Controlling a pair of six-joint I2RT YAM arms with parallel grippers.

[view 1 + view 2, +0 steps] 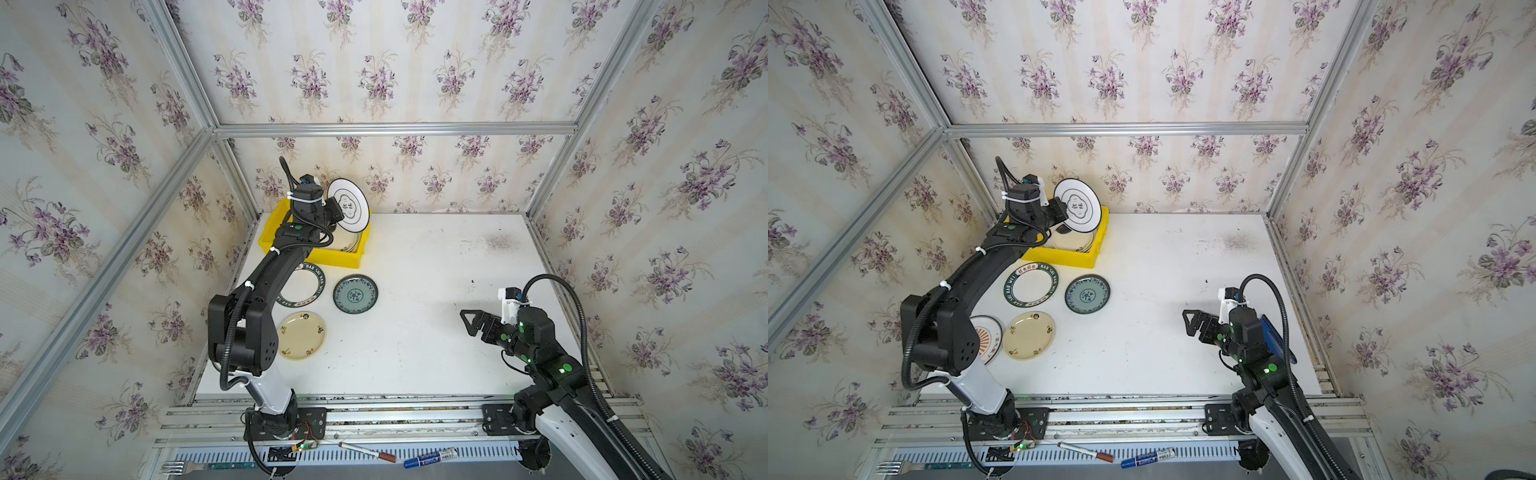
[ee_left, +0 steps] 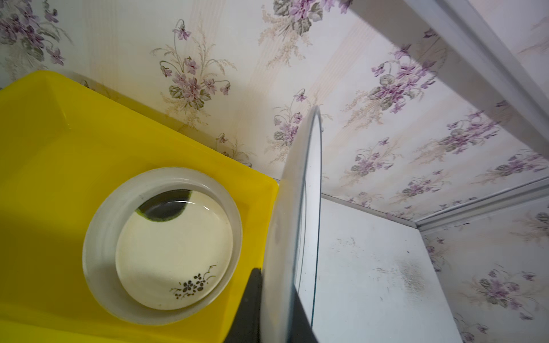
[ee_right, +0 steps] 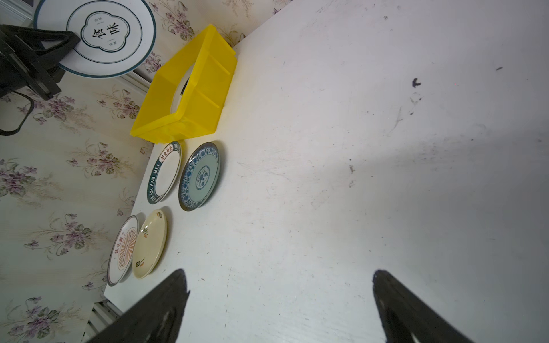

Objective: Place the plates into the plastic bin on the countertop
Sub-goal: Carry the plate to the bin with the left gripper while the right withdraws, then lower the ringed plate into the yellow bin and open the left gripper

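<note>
Start at the left edge of the countertop (image 1: 436, 291). A sunburst plate (image 1: 990, 338) lies flat there, half hidden behind the left arm in a top view. A cream plate (image 1: 301, 334) sits just beside it. Behind those is a white plate with a green lettered band (image 1: 1031, 284). All three lie face up and apart from each other, so each rim is probably free for a pinch.

Next comes the yellow bin (image 1: 332, 259) in the back left corner. It already holds a small stack topped by another cream plate (image 2: 175, 252).

Above the bin, your left claw (image 1: 336, 208) is clenched on the rim of a white plate with a thin dark ring (image 1: 351, 203). The plate stands almost on edge, face toward the room, because a rim pinch is the only hold these flat fingers get. It hangs over the bin's right side and is not yet over the stack. You likely need to shift it left and tip it flat before letting go, or it may catch the bin wall.

A teal patterned plate (image 1: 355, 294) lies flat just right of the banded one.

Far right, your right claw (image 3: 279, 276) is spread wide and empty, low over bare tabletop, well clear of the left arm's path.
</note>
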